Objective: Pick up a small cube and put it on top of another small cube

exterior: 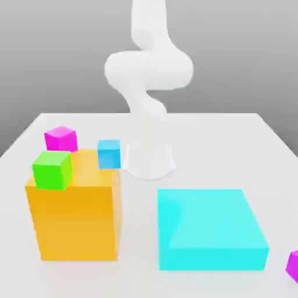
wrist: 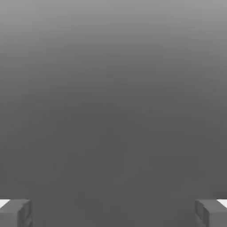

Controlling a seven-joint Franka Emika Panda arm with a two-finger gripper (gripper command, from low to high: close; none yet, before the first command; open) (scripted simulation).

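Far magenta cube [exterior: 61,139]: at the back left corner of the orange block [exterior: 75,218] in the exterior view, one edge turned toward the camera; whether it rests on the block or behind it, I cannot tell
Near magenta cube [exterior: 293,266]: low at the exterior view's right edge, partly cut off by the frame, on the tabletop [exterior: 137,244] and well apart from its twin
Green cube [exterior: 52,170]: in front of the far magenta cube, overlapping its lower part in the exterior view, by the front left corner of the orange block's top
Light-blue cube [exterior: 109,154]: toward the exterior view's right side of the orange block's top, apart from the green cube
Orange block: tall, upright, at the exterior view's left, far larger than any cube
Cyan block [exterior: 209,224]: low and broad, between the orange block and the near magenta cube, touching neither, its top bare
Jaws [wrist: 113,213]: wide open in the hand view, one finger on each side, holding nothing between them
Arm [exterior: 148,70]: white, rising from its base [exterior: 149,162] on the tabletop behind the blocks, its upper part running out of the exterior view's top
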